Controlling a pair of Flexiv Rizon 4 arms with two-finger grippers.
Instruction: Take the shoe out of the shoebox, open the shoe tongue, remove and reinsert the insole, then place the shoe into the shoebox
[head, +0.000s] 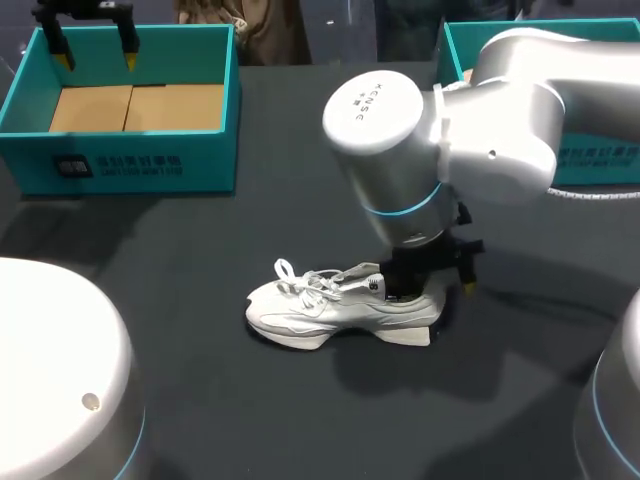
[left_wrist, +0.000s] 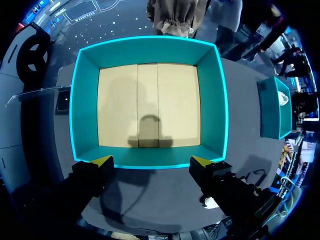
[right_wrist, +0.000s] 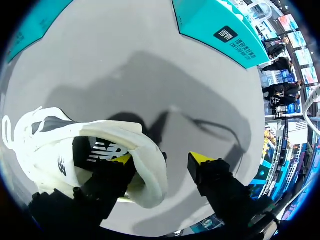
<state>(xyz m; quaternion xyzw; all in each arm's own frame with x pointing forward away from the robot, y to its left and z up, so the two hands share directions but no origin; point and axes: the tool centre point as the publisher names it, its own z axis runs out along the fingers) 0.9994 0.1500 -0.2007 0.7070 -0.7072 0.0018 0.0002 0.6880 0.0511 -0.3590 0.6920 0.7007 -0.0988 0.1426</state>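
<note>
Looks like the insole stage, with the shoe (head: 340, 305) standing on its sole, out of its box. Straddling the shoe's heel collar with the right gripper (right_wrist: 161, 160): spread wide, one finger inside, the other clear behind. Calls next for withdrawing from the shoe, leaving the insole (right_wrist: 100, 150) inside. Farther off, beyond the shoe's toe: left gripper (left_wrist: 151, 161), wide and empty, and the shoebox (head: 130, 155), holding nothing. Beyond the heel, second teal box (head: 600, 160), contents unclear.

Bright overhead light, soft shadows — evenly lit
</note>
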